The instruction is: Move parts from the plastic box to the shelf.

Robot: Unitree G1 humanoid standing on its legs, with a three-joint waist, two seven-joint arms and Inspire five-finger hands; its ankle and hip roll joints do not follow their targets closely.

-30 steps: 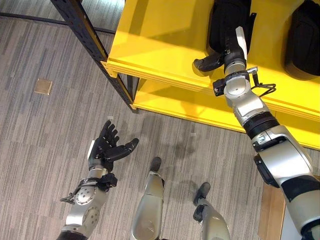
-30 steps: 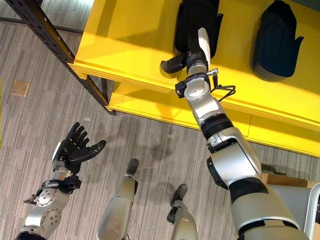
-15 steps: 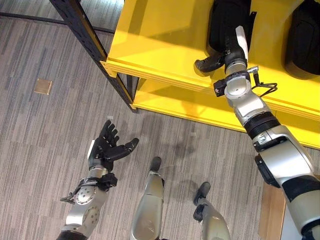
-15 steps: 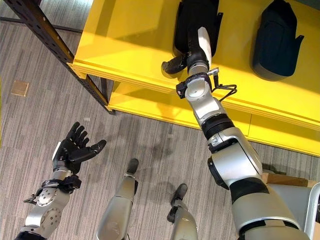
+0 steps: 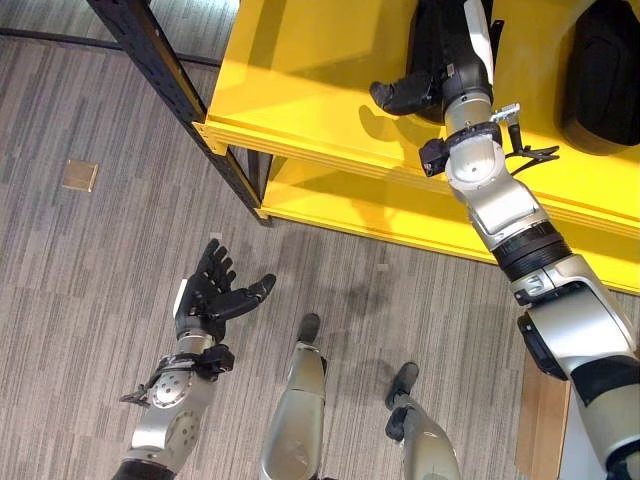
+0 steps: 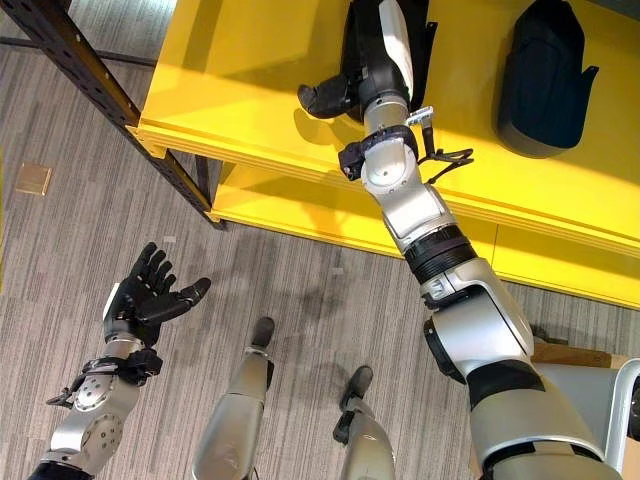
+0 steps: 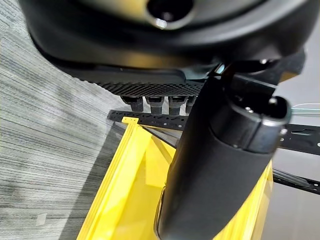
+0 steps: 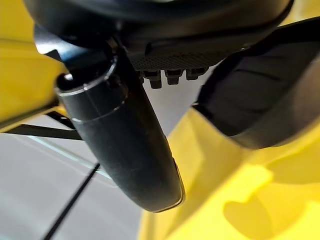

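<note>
My right hand point(image 5: 458, 72) reaches over the top board of the yellow shelf point(image 5: 300, 80). Its fingers point(image 8: 167, 75) are straight, its thumb point(image 8: 125, 145) stands out to the side, and it holds nothing. A black part point(image 6: 425, 40) lies on the shelf beneath and beside this hand; in the right wrist view the black part point(image 8: 260, 100) rests on the yellow board just past the fingers. A second black part point(image 6: 545, 75) lies further right on the same board. My left hand point(image 5: 210, 295) hovers high over the floor, open and palm facing inward.
A black perforated upright point(image 5: 160, 70) carries the shelf's left corner. A lower yellow board point(image 5: 400, 215) juts out under the top one. A small brass plate point(image 5: 78, 175) is set in the grey floor at the left.
My right hand has pushed further in over the shelf along the black part, with its thumb swinging left. The left hand has stayed where it was.
</note>
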